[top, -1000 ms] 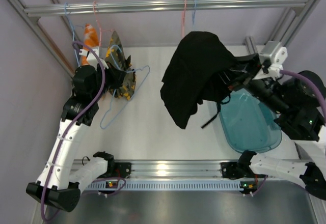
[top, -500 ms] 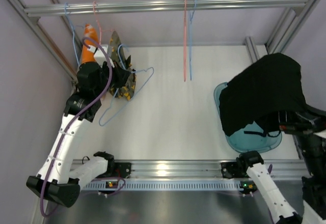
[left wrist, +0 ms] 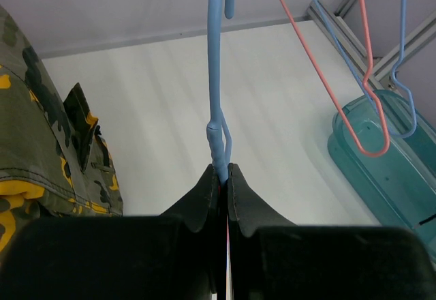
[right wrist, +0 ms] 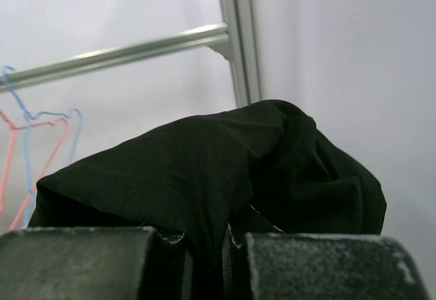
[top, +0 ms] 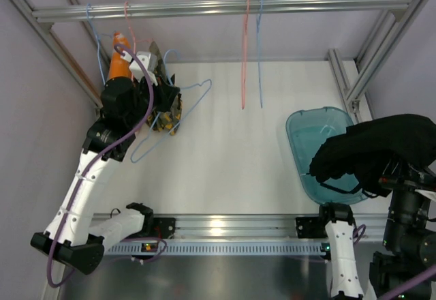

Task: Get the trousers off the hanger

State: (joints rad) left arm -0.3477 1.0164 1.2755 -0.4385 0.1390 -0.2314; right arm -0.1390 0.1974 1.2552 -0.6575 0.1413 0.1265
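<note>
The right pincer point(right wrist: 204, 245), clamped on the black trousers point(top: 381, 153), holds them directly above the teal bin's point(top: 303, 133) near end by the counter's right edge. The left pincer point(left wrist: 223, 181) is pinched together on the blue hanger point(left wrist: 216, 75), with the camouflage trousers point(left wrist: 34, 143) just to its left.

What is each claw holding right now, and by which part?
The left claw is shut on the blue hanger, at its wire. The right claw is shut on the black trousers, pinching a fold of cloth.

Black trousers point(top: 381, 151), plain. Camouflage trousers point(left wrist: 41, 150): olive-green, yellow and dark patches, far-left corner. Hangers: light blue point(left wrist: 216, 75), pink point(top: 245, 54). Tub point(top: 306, 136) translucent teal, right edge. Worktop point(top: 231, 157) white. Orange cone shape point(top: 120, 58), far-left.
</note>
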